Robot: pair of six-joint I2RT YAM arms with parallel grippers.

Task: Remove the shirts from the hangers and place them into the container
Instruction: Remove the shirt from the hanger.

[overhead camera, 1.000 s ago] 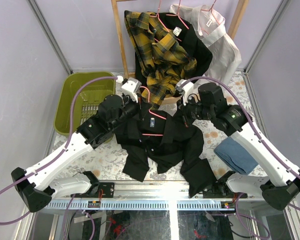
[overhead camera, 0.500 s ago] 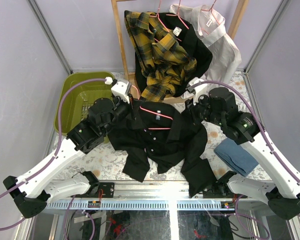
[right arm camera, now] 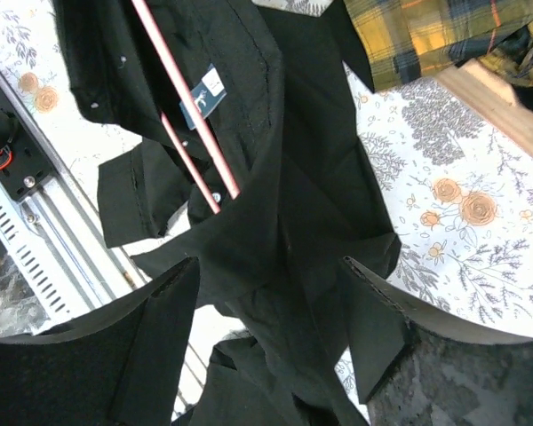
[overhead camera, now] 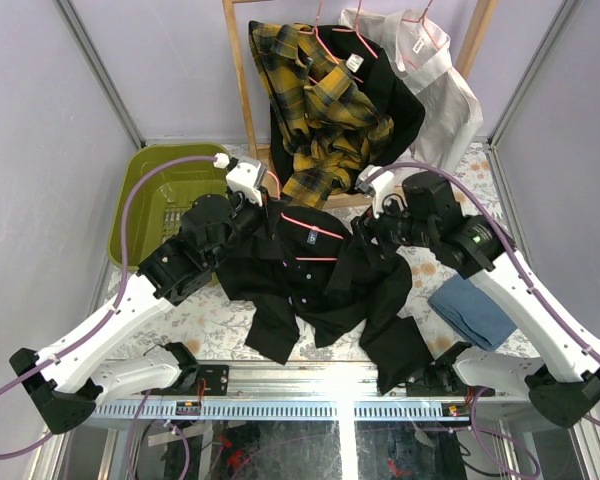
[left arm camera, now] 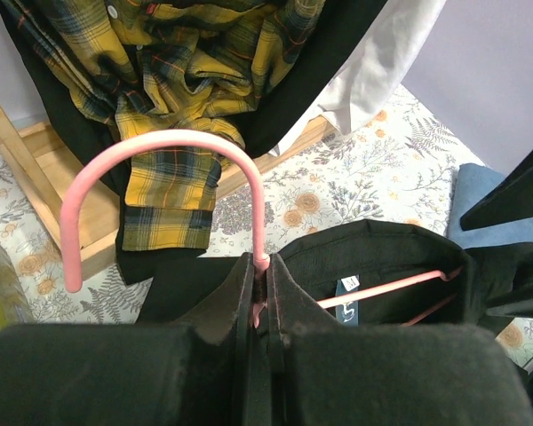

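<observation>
left fingers (left arm camera: 235, 302) pinched the hanger (left arm camera: 160, 142) at its neck, right fingers (right arm camera: 160, 319) were spread over the black shirt (right arm camera: 284, 177); best to grab a shoulder and slide it off sideways

Tub (overhead camera: 140, 200) far left is open only from above; left arm (overhead camera: 170, 265) lies across its right rim. Black shirt (overhead camera: 325, 285) on pink hanger (left arm camera: 164, 140) covers mid-table, blue cloth (overhead camera: 470, 310) sits near right. Rack post (overhead camera: 238, 80), plaid shirt (overhead camera: 320, 100) and white shirt (overhead camera: 435, 90) wall off the far centre.
</observation>
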